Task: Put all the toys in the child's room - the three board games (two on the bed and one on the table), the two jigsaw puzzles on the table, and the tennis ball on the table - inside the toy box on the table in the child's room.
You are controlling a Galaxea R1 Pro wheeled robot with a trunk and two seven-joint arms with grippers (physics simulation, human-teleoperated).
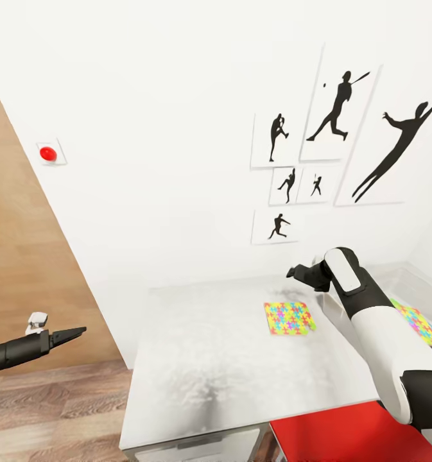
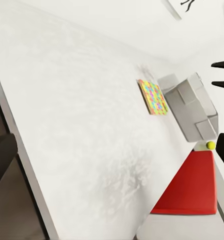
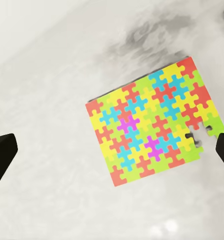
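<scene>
A multicoloured jigsaw puzzle lies flat on the white table, toward its far right. My right gripper hovers above the puzzle, open wide, with one dark finger on each side and nothing held. The pale toy box stands at the table's right end, and a second colourful puzzle lies in it. A tennis ball sits by the box's foot. My left gripper is off the table's left side, open and empty.
A red flat surface lies below the table's near right corner. Behind the table is a white wall with framed black silhouettes and a red button. Wood floor runs along the left.
</scene>
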